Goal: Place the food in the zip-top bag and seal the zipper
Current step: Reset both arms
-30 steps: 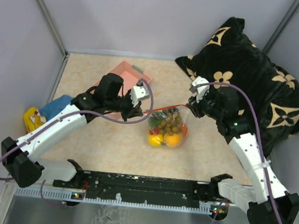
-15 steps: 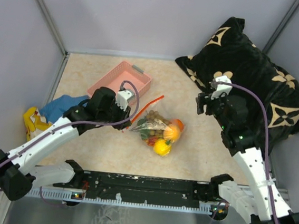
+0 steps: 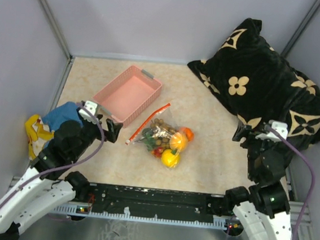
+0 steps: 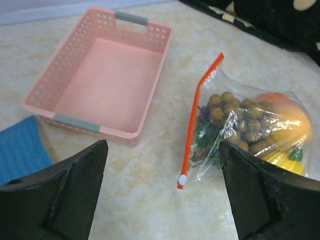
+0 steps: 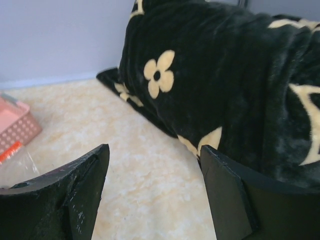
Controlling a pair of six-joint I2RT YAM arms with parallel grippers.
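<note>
Both hands are spread wide and empty: the left hand (image 4: 163, 150) and the right hand (image 5: 154, 150). The zip-top bag (image 3: 160, 132), with the food (image 3: 178, 140) inside, is laid on the bench (image 3: 215, 159) between them, nearer the left hand. Its zipper (image 3: 148, 122) is angled from near-left to far-right, the near end closest to the left hand.

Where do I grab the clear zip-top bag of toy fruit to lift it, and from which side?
Probably pinch the flat red-orange zipper strip, left gripper coming from the pink plastic basket side: it lies thin and clear of the lumpy fruit.
</note>
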